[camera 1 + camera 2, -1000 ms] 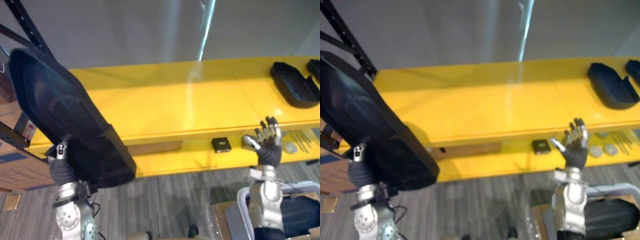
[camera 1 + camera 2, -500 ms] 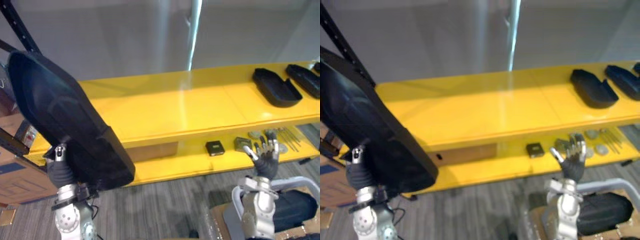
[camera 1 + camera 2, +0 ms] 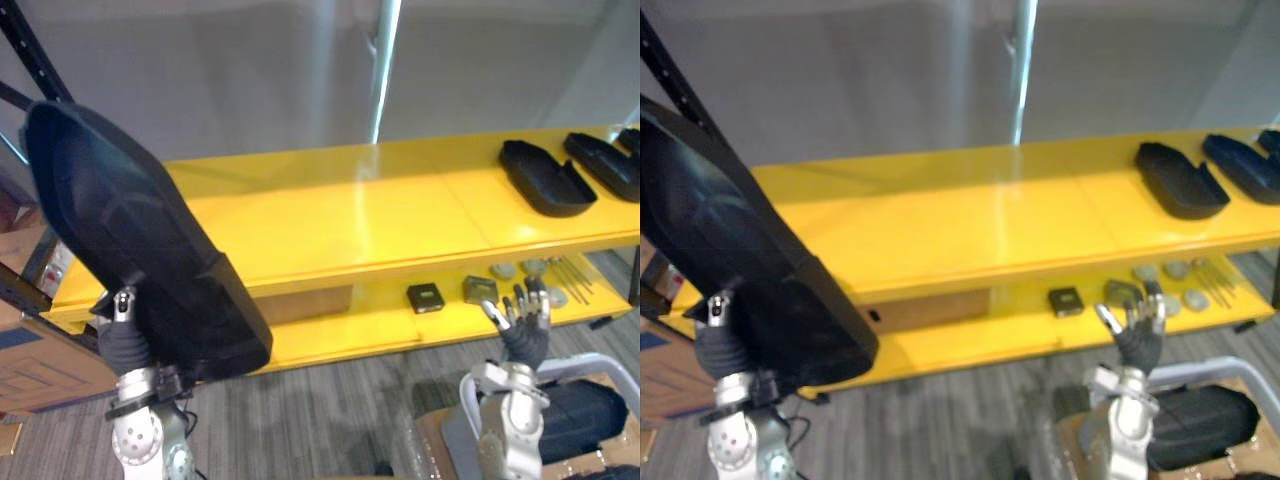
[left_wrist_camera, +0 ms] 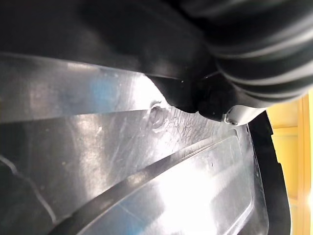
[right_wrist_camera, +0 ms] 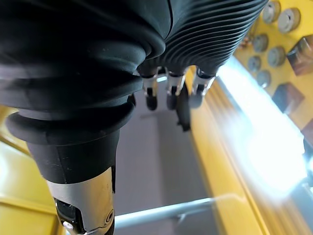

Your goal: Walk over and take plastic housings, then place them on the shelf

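Observation:
A large black plastic housing (image 3: 140, 250) stands tilted up at the left, in front of the yellow shelf's left end. My left hand (image 3: 123, 335) is shut on its lower edge, with the thumb on its face; its inner surface (image 4: 146, 161) shows close in the left wrist view. My right hand (image 3: 524, 326) is raised and open with spread fingers, holding nothing, in front of the lower shelf board (image 3: 350, 328). The upper shelf board (image 3: 350, 220) carries three more black housings (image 3: 545, 178) at its right end.
On the lower board lie a small black box (image 3: 424, 297), a grey block (image 3: 480, 289), round discs (image 3: 1175, 270) and thin rods. A black rack upright (image 3: 30, 45) and cardboard boxes (image 3: 35, 355) stand at the left. A cart with a black housing (image 3: 590, 415) sits lower right.
The camera has shifted, bringing more of the shelf's right end into view. My right hand has sunk lower, below the shelf edge. The left hand still holds the housing the same way.

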### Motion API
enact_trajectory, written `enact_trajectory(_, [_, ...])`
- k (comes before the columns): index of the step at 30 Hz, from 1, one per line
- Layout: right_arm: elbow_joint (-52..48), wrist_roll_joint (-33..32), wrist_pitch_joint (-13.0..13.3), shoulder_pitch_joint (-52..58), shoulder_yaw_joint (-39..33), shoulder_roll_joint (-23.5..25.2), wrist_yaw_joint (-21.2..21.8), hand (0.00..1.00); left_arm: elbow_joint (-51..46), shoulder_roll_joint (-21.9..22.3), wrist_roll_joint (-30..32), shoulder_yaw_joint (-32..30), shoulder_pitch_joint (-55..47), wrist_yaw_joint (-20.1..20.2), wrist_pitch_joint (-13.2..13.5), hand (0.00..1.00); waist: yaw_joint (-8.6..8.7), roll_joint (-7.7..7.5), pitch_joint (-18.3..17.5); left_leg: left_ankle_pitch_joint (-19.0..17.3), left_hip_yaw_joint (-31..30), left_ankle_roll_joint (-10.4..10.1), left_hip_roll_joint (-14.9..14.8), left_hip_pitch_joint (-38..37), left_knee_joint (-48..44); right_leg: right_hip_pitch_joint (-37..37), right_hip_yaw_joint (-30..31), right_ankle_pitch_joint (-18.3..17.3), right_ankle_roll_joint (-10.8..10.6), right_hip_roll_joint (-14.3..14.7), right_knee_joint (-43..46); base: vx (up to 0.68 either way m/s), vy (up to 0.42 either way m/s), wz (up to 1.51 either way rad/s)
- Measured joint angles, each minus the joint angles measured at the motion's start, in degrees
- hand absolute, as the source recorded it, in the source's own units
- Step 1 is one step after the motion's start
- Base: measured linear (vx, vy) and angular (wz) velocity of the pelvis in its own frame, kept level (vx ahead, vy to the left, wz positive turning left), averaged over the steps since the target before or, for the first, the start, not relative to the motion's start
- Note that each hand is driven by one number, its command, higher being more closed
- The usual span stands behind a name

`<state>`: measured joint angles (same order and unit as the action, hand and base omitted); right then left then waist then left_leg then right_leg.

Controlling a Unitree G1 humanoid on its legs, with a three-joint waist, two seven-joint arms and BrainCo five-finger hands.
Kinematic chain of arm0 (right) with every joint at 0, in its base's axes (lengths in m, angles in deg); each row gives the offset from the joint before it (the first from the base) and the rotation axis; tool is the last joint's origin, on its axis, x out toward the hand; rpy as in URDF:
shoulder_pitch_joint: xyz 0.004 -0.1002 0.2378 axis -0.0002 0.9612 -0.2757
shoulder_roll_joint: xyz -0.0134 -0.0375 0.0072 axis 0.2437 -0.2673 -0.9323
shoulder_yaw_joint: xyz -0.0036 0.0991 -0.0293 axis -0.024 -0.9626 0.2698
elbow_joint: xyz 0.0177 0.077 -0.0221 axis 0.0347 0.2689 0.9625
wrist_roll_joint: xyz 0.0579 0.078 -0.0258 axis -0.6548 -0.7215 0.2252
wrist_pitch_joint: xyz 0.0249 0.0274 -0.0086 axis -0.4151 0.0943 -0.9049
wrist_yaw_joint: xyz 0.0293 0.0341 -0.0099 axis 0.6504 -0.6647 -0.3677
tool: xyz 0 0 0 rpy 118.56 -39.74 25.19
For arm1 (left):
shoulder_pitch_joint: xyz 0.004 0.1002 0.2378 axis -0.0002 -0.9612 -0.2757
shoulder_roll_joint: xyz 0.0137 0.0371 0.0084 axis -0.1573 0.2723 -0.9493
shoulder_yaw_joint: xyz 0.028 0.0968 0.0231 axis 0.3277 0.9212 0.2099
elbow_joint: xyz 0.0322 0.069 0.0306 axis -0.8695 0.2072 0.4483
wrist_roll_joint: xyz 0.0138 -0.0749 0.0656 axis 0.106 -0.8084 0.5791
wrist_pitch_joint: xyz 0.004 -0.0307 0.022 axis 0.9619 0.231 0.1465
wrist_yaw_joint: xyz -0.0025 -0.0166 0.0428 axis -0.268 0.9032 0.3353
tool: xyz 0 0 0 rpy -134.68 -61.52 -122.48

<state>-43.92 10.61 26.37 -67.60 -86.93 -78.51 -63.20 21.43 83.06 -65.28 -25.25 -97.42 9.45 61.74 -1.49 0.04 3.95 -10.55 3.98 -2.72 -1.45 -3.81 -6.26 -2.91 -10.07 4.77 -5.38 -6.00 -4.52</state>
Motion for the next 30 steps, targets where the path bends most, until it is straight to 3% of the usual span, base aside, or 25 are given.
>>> enact_trajectory(30, [1.03, 0.05, -0.33, 0.01, 2.53, -0.32, -0.01, 0.00, -0.05, 0.00, 0.01, 1.30, 0.03, -0.78, -0.06, 1.00, -0.01, -0.24, -0.61, 0.41, -0.07, 0.15, 0.08, 0.92, -0.12, 0.83, -0.12, 0.41, 0.11, -0.08, 0.00, 0.00, 0.000, 0.00])
